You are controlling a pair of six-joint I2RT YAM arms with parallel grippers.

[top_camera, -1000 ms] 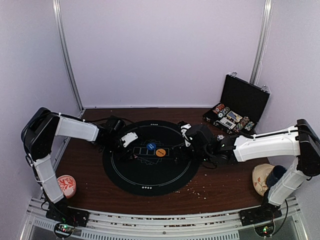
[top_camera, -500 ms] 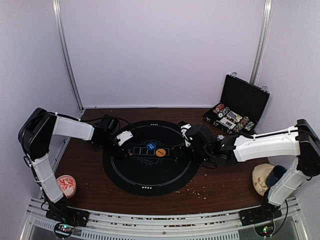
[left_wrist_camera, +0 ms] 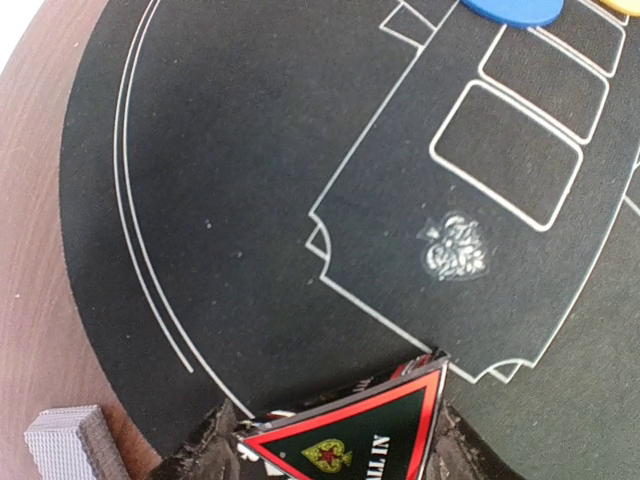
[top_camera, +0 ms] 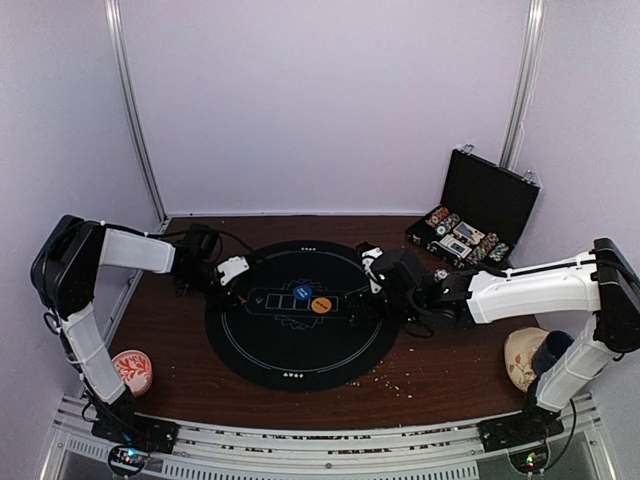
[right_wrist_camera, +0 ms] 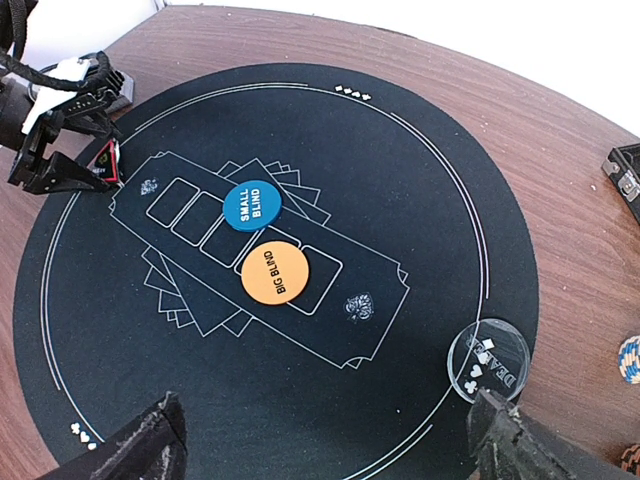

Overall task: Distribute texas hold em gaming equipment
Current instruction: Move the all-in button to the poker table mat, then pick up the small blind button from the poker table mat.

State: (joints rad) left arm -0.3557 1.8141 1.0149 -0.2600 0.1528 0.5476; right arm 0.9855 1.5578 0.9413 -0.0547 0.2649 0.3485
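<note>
We see the left gripper [left_wrist_camera: 330, 458] clamped on the red triangle marker [left_wrist_camera: 365, 428], pinching it by its sides so that one tip pokes out towards the printed card boxes. It hangs low over the left edge of the round black mat [left_wrist_camera: 230, 150], just inside the white ring; we cannot tell whether it touches the felt. The right gripper [right_wrist_camera: 330, 445] has its jaws spread wide and holds nothing, above the mat's right side. The blue small-blind disc [right_wrist_camera: 251, 204] and orange big-blind disc [right_wrist_camera: 275, 273] lie side by side on the boxes at the mat's centre, and the clear dealer button [right_wrist_camera: 488, 360] lies by the right edge. The grip is our main worry: the marker is thin and flat, so it could swivel or slide when the jaws part and land askew or off on the wood. A low release could also snag the felt, or nudge the grey stack [left_wrist_camera: 65, 442] beside the mat, perhaps the cards.
</note>
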